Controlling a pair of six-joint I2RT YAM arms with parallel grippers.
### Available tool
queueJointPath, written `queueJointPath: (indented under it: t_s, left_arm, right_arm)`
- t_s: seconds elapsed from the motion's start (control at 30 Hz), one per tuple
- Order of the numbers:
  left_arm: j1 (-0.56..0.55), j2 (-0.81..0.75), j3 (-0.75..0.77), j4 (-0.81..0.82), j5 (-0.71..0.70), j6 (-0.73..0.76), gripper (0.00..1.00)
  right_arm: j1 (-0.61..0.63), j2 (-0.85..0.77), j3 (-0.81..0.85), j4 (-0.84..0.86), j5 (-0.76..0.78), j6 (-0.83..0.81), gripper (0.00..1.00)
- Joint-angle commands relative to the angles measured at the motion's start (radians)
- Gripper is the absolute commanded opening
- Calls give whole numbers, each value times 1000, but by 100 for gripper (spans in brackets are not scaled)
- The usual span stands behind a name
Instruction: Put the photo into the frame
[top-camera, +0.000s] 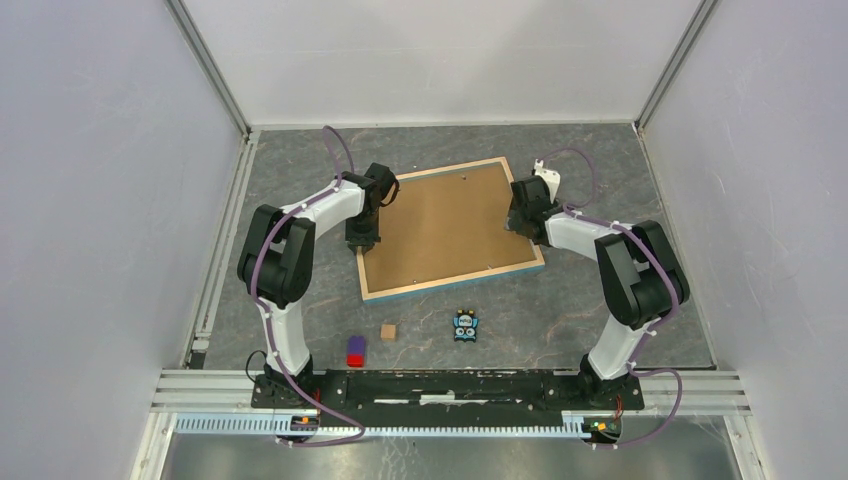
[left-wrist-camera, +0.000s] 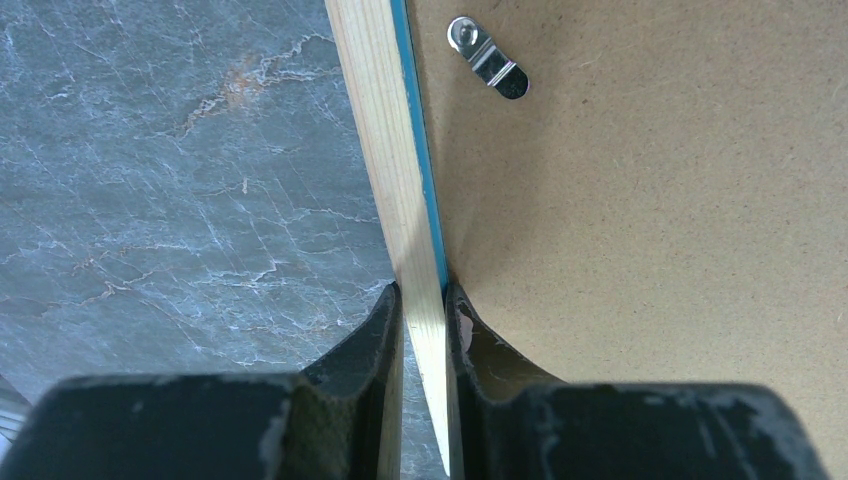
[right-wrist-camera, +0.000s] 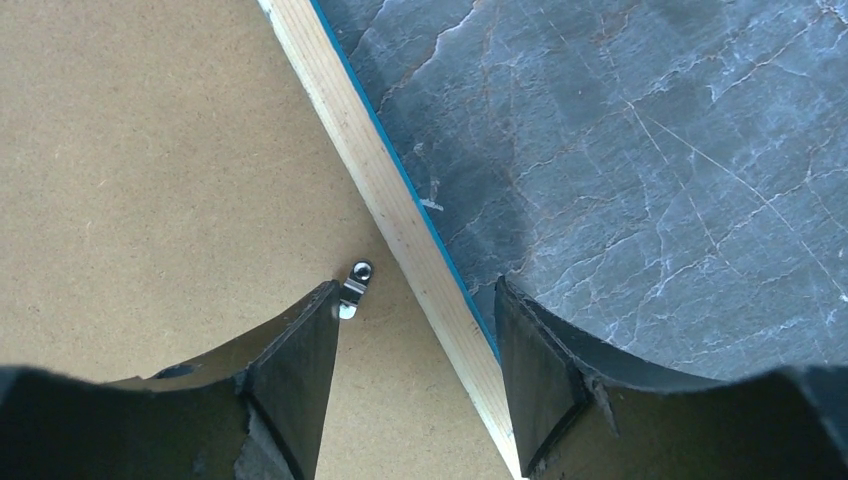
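Observation:
The frame (top-camera: 385, 292) lies face down in the middle of the table, its light wood rim up and blue edge showing, with the brown backing board (top-camera: 445, 225) set in it. The photo is hidden. My left gripper (top-camera: 362, 240) is shut on the frame's left rim (left-wrist-camera: 405, 180), one finger on each side. My right gripper (top-camera: 520, 222) is open and straddles the right rim (right-wrist-camera: 400, 215); one finger is over the board, the other over the table. A metal clip (right-wrist-camera: 353, 289) sits by its left finger.
A metal turn clip (left-wrist-camera: 488, 58) lies on the board near the left rim. On the table in front are a small wooden cube (top-camera: 388, 331), a red-and-purple block (top-camera: 355, 350) and a small blue toy (top-camera: 466, 326). White walls enclose the table.

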Motion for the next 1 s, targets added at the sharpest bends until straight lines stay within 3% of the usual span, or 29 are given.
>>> queueJointPath:
  t_s: [0.0,0.37,0.97]
  left_arm:
    - [5,0,18,-22,-46,68,4]
    - [5,-10,18,-20,-49,67,4]
    - [9,-8,18,-20,-43,67,4]
  right_arm:
    - [-8,-20,-19,-76,-16,-48,61]
    - [-53,-20,-66,15,-99,-123,55]
    - [-70,18,-63,65,-177,-194,36]
